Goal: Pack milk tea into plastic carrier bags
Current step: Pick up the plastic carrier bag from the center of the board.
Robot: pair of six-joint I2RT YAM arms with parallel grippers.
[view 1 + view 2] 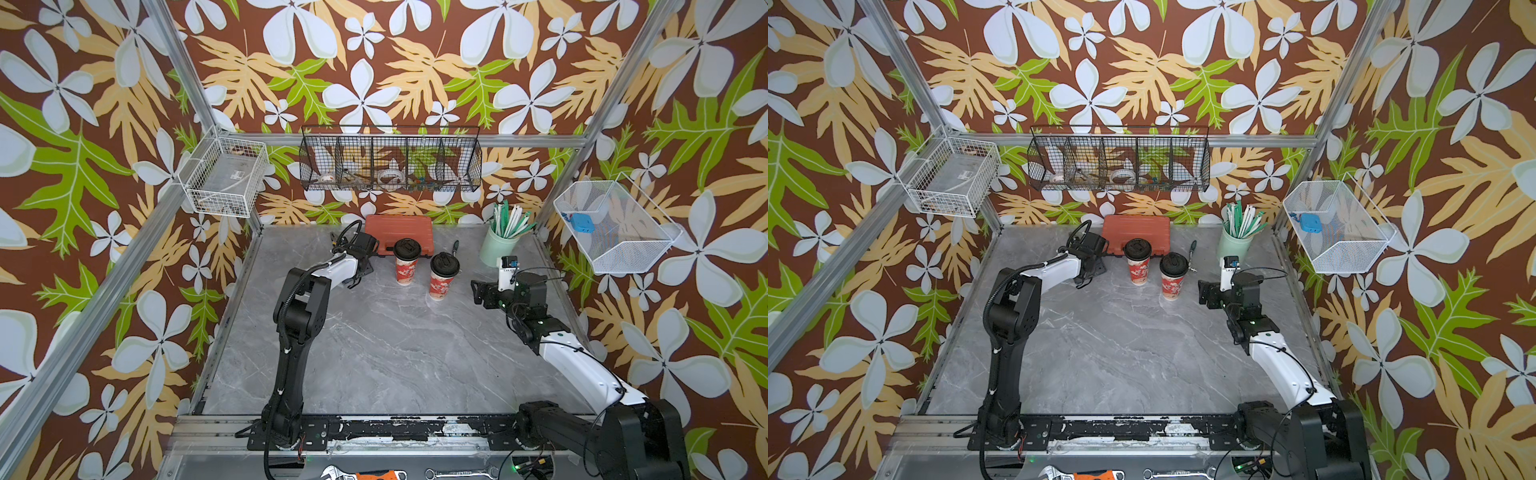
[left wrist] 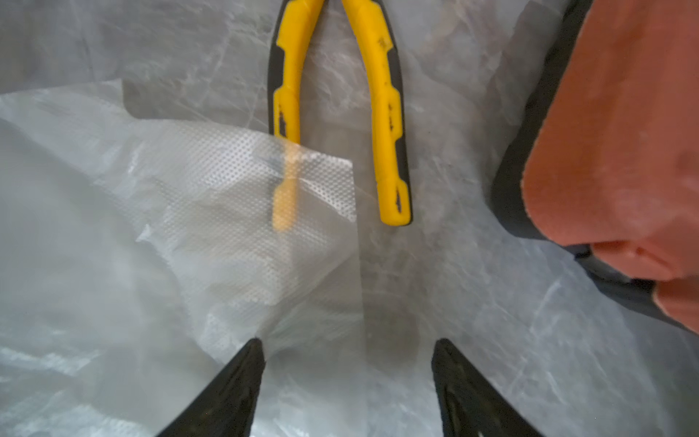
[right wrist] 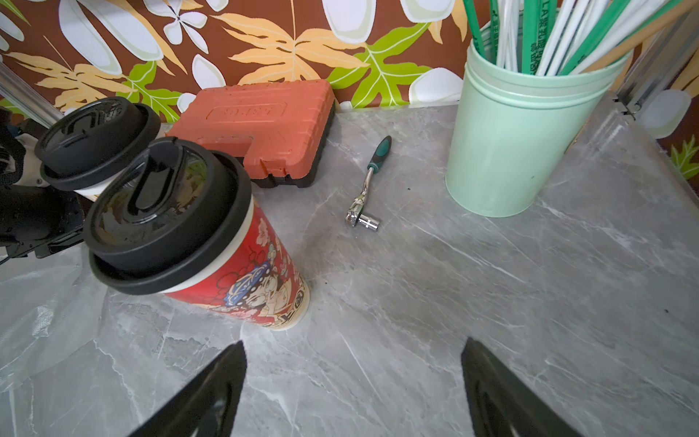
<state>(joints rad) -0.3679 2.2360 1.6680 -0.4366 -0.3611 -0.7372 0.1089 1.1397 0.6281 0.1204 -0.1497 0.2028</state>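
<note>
Milk tea [image 1: 406, 266]: two tall paper cups with black lids, upright, just in front of orange case [image 1: 399, 232], outer cup [image 1: 442, 279] slightly further from it. Probably top-heavy if full, with soft walls and press-on lids; best taken round the mid-body, below the lid rim, with a gentle squeeze. Carrier bag [image 2: 181, 212]: thin clear film, limp on table [image 1: 395, 353] at the case's end by the left arm, one corner draped over a handle of yellow-handled pliers [image 2: 386, 132]. Likely slippery and clingy, so pinch at a free edge of the mouth rather than on the flat. Left fingers [image 2: 234, 386] spread wide, low over the film, gripping nothing; right fingers [image 3: 212, 389] spread too, empty, close to the outer cup. Ratchet [image 3: 365, 196] and mint-green straw cup [image 3: 510, 151] off the case's other end, apart from the cups. Broad bare table out in front of the case for opening a bag; tight only among cups, case and pliers.
</note>
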